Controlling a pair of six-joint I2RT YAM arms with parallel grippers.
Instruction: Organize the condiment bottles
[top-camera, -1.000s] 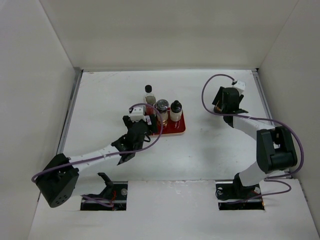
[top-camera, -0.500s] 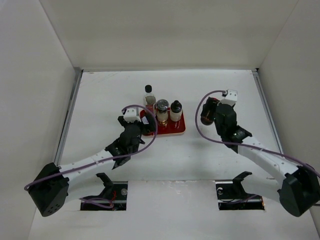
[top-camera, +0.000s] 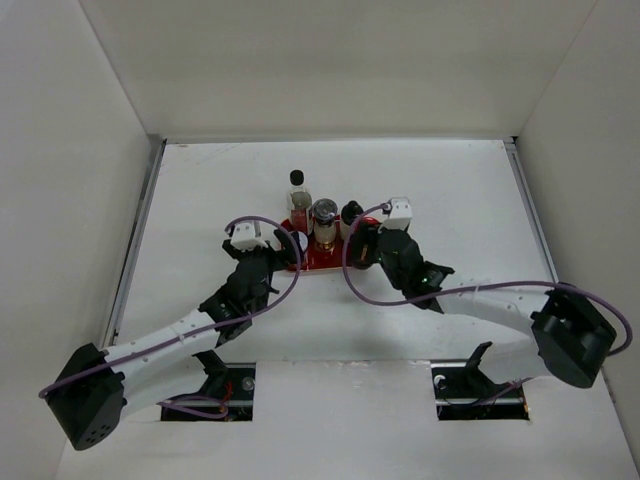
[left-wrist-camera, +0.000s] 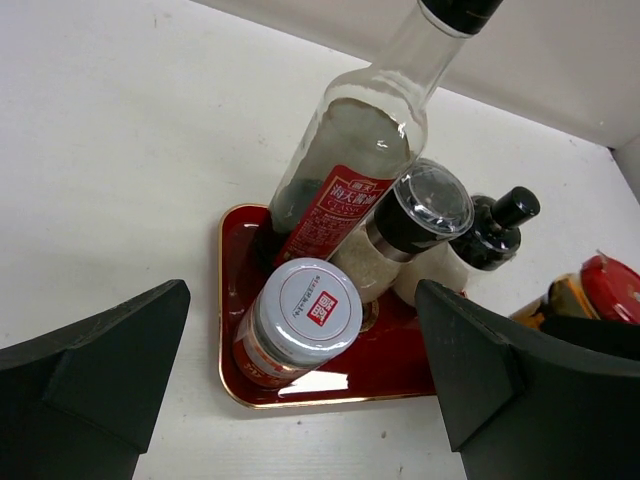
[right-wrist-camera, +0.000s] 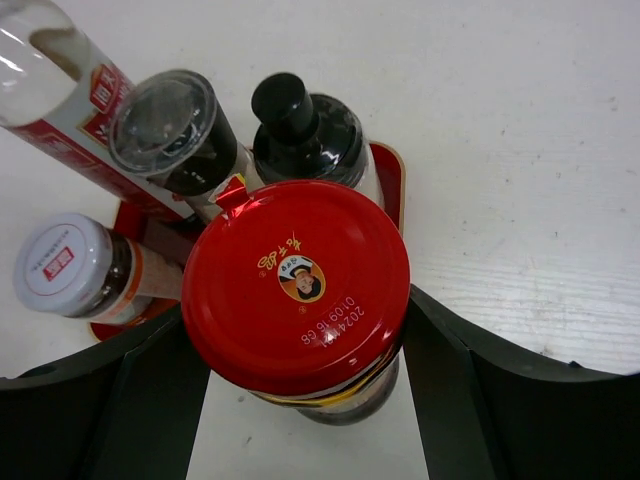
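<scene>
Right tool (right-wrist-camera: 300, 395) clamps the red-lidded jar (right-wrist-camera: 296, 285) by the tray (left-wrist-camera: 232, 300), mid-counter nearer the far edge; left tool (left-wrist-camera: 300, 395) gapes wide, empty. Placing step, likely: lower it onto free tray space, release.

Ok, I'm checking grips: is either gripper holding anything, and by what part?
The right gripper holds the red-lidded jar by its body, just below the lid. The left gripper is open and holds nothing.
</scene>
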